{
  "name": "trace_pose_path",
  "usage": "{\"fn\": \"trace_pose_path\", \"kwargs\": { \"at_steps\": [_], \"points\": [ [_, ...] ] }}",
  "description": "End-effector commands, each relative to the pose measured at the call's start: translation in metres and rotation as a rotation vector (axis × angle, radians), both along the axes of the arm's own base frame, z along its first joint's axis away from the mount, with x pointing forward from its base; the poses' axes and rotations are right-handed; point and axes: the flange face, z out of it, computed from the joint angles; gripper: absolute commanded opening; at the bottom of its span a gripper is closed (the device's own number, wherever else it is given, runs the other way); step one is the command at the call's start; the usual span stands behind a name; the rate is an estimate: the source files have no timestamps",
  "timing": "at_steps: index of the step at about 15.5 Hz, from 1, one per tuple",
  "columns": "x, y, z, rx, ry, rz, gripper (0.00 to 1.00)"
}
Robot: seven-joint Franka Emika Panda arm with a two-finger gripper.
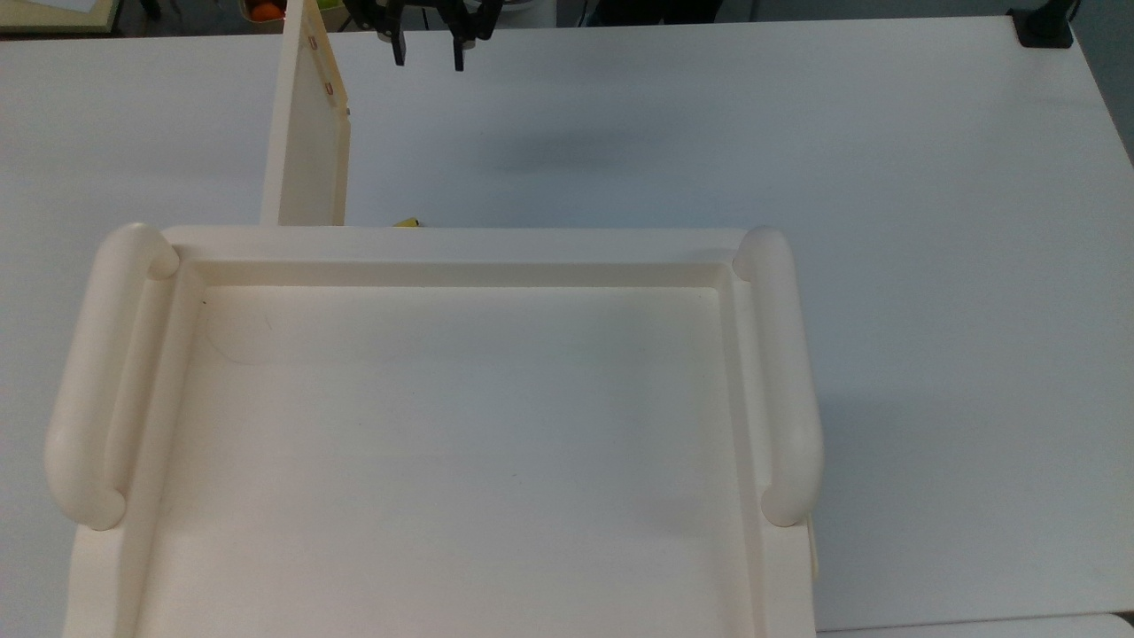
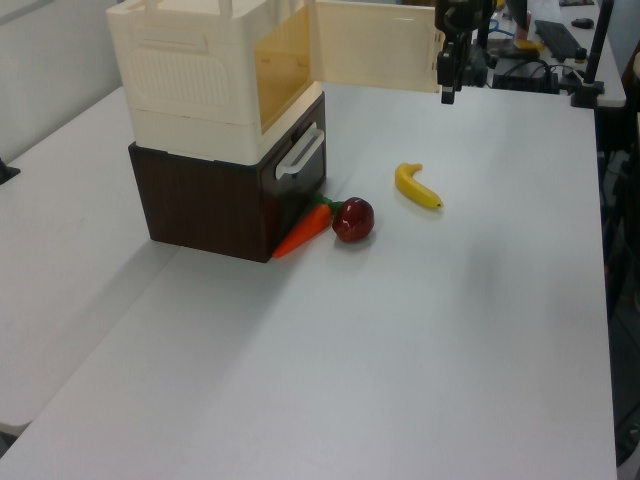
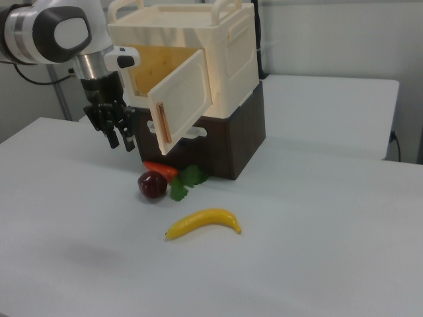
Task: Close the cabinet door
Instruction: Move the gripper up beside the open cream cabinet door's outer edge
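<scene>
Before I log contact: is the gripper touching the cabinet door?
Apart. The top view shows bare table between the gripper and the cabinet door; its fingers hang open beside the door's free edge.

The cabinet and the cabinet door are showing plain cream, the door edged with a reddish-brown strip, over a dark brown wood-grain base. On the white bench a yellow banana, a dark red apple and an orange carrot with green leaves are lying, while the end effector is showing black below a white-and-grey arm.
</scene>
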Motion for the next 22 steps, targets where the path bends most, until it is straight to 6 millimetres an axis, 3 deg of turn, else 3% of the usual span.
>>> {"fn": "trace_pose_path", "kwargs": {
  "at_steps": [1,6,10,16,17,19,22],
  "points": [
    [-0.003,-0.002,0.003,0.017,-0.008,0.026,0.0],
    [-0.004,-0.002,0.008,0.017,-0.016,0.019,0.0],
    [-0.003,-0.001,0.045,0.024,-0.073,0.014,0.0],
    [-0.008,-0.007,0.127,0.054,-0.234,0.001,0.0],
    [-0.009,-0.015,0.136,0.053,-0.255,-0.013,0.0],
    [-0.01,-0.05,0.149,0.042,-0.293,-0.066,0.0],
    [-0.003,-0.093,0.146,0.037,-0.349,-0.075,0.0]
  ]
}}
